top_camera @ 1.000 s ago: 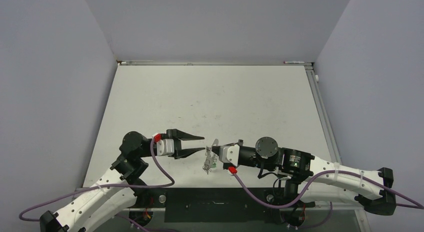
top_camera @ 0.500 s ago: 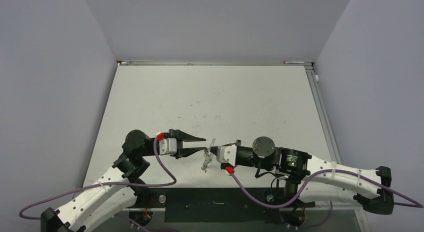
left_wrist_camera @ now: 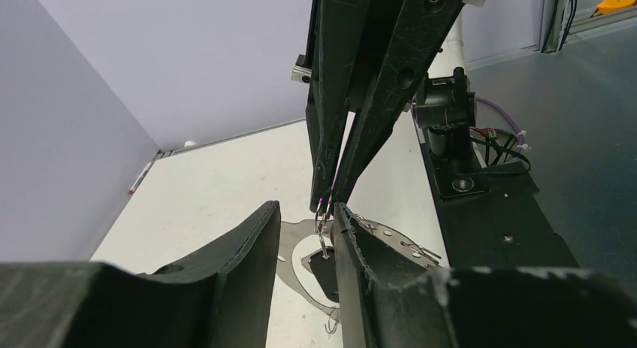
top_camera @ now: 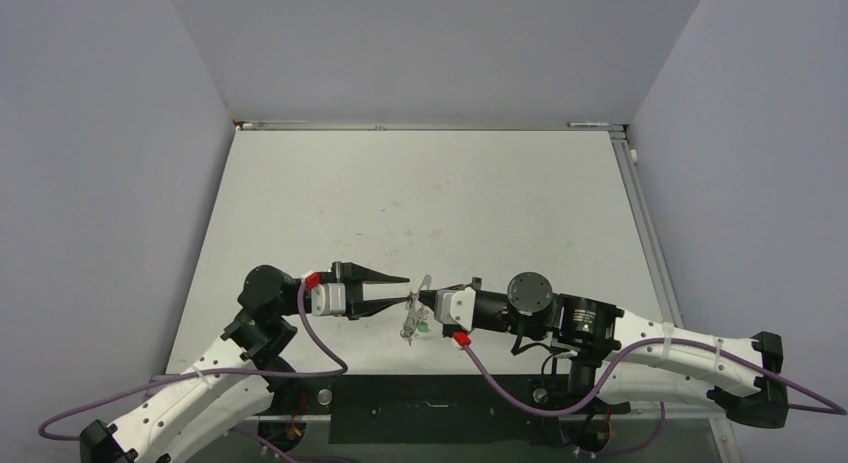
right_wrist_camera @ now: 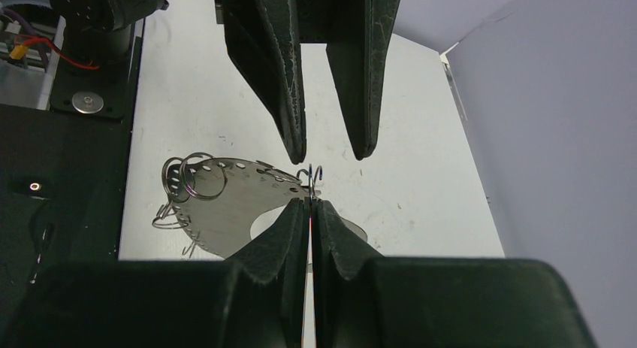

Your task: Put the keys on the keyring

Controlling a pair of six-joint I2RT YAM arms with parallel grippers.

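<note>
Overhead: both arms reach in toward each other well above the white table (top_camera: 420, 183), meeting near its 6 o'clock edge.

Right gripper (right_wrist_camera: 309, 204): jaws pressed together, pinching a small wire loop (right_wrist_camera: 309, 174) at the very tips. The loop belongs to the keyring (right_wrist_camera: 225, 205). From the right wrist this reads as a flat silver plate with a row of holes along its curved edge. More wire rings (right_wrist_camera: 188, 179) are bunched at its 9 o'clock end.

In the overhead view the keyring sits at 6 o'clock from the pinch point, with a green tag (top_camera: 425, 326) showing on it. The plate hangs free, clear of the table.

Left gripper (top_camera: 407, 290): at 9 o'clock from the right one, tips nearly meeting it. Jaws apart, clamping nothing.

Left wrist view: the pinched loop stands in the gap, just beside the right-hand finger (left_wrist_camera: 360, 250).

A small dark shape (left_wrist_camera: 323, 276) sits below the loops. Key head or not, cannot tell.
</note>
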